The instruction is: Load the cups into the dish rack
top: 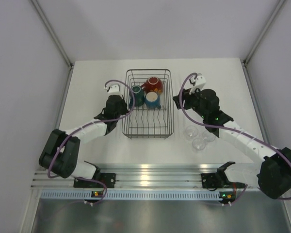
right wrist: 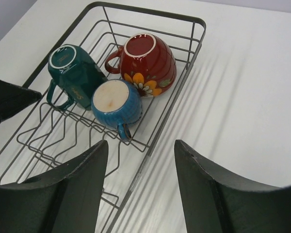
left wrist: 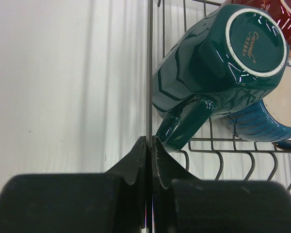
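The dish rack (top: 148, 71), a dark wire basket, lies at the table's middle. In its far half the teal mug (top: 136, 95), the red patterned cup (top: 153, 85) and the dark-blue cup (top: 152, 99) rest bottom up. My left gripper (left wrist: 149, 141) is shut on the rack's left rim wire (left wrist: 149, 73), right beside the teal mug's handle (left wrist: 184, 127). My right gripper (right wrist: 140, 143) hangs open over the rack's right rim (right wrist: 170, 109), holding nothing. Three small clear glasses (top: 199, 141) stand on the table right of the rack.
The white table ends at grey walls on the left, right and back. The right arm's forearm (top: 237, 133) passes just beside the glasses. The left gripper's dark finger (right wrist: 9, 99) shows at the rack's left side in the right wrist view.
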Available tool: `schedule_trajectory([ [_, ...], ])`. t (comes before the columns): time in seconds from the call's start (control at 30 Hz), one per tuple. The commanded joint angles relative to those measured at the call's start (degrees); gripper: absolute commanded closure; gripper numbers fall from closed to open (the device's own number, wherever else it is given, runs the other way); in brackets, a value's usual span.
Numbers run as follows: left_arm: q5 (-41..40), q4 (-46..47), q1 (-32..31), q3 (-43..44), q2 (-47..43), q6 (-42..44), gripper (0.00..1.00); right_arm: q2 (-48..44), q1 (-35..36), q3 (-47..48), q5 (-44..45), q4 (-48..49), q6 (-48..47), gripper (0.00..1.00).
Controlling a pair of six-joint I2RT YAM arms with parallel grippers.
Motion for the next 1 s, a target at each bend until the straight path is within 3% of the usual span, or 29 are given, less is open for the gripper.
schedule_trajectory([
  [0.0,1.53,2.68,1.04,2.69,3.78,1.28,1.0,-3.14,-1.89,-0.96,-1.83,2.35,0.82,0.42],
  [0.73,4.17,6.2,7.37,13.06,14.87,-0.21,1.0,-7.54,-8.57,-6.94,-3.51,-0.9,0.81,0.41],
  [0.97,4.61,8.04,7.72,15.17,16.89,-0.39,1.0,-12.28,-8.66,-8.87,-4.21,-7.21,0.9,0.41],
])
